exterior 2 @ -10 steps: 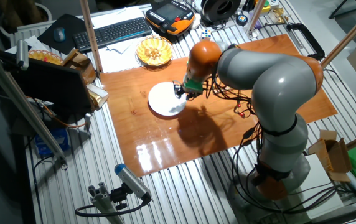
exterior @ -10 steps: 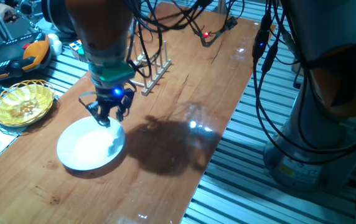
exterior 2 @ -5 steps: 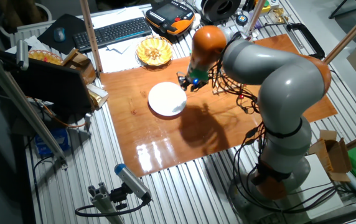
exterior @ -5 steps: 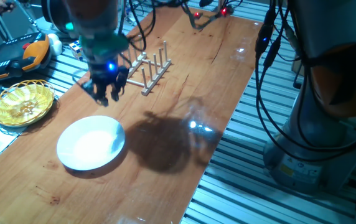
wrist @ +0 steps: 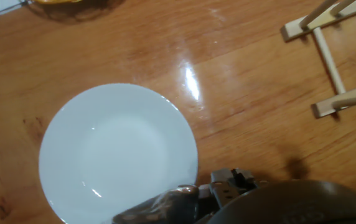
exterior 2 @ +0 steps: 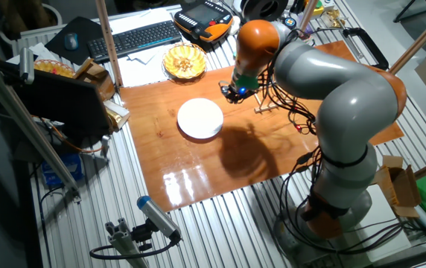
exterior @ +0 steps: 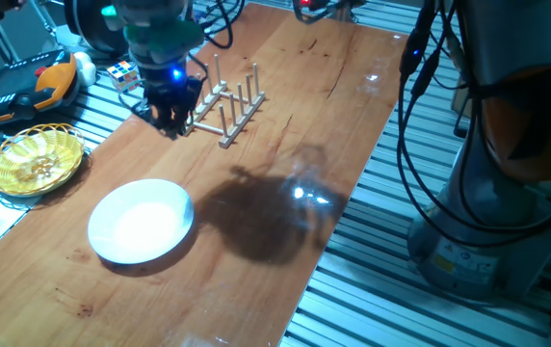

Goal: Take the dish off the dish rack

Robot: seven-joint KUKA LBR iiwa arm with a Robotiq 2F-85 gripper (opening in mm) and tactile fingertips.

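The dish [exterior: 141, 221] lies flat on the wooden table [exterior: 285, 145], well apart from the dish rack [exterior: 225, 104], whose pegs hold nothing; judged from this layout, the removal is done. The gripper [exterior: 170, 118] hangs above the table near the rack's end, carrying nothing; whether its fingers are spread or closed cannot be told from these views. The hand view looks straight down on the dish [wrist: 118, 153] and the rack's rail ends [wrist: 327, 59]. A yellow basket [exterior: 37, 159] stands beside the dish, off the work path.
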